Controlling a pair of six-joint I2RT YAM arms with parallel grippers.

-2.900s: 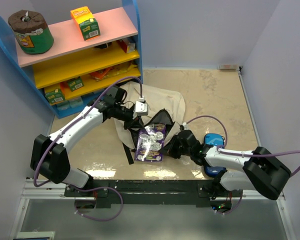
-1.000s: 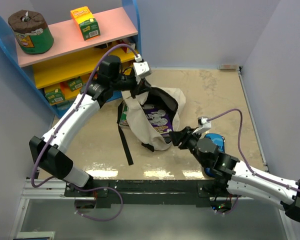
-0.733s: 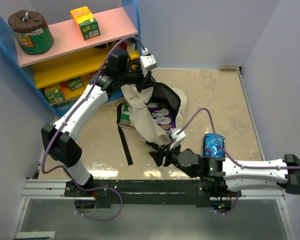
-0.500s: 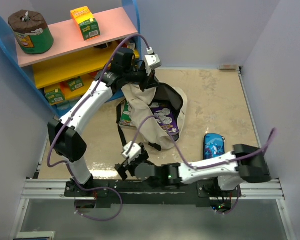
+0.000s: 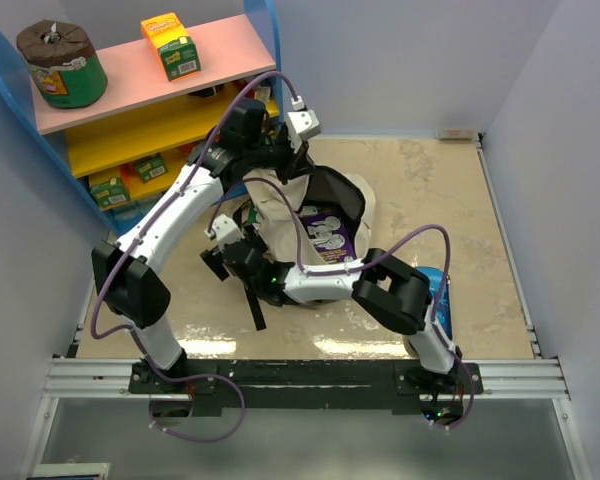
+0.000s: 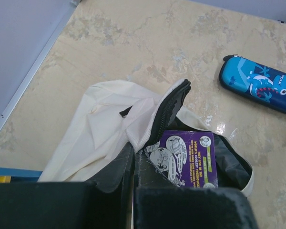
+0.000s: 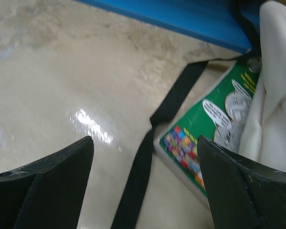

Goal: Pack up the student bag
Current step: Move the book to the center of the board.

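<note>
I see the student bag (image 6: 105,124) near the middle of my table (image 5: 430,190), one book (image 6: 188,157) inside its mouth. A second book (image 7: 214,129) lies at the bag's left, partly under it, a strap (image 7: 176,98) beside it. The pencil case (image 6: 257,83) lies right; the shelf (image 5: 150,120) stands behind, left.

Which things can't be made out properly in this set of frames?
- Green book: right wrist view, blurred and partly under the bag; title unreadable.
- Pencil case: cut off by the frame edge in the left wrist view; mostly behind the right arm in the top view.
- Purple book: left wrist view, near end hidden behind the left end effector.
</note>
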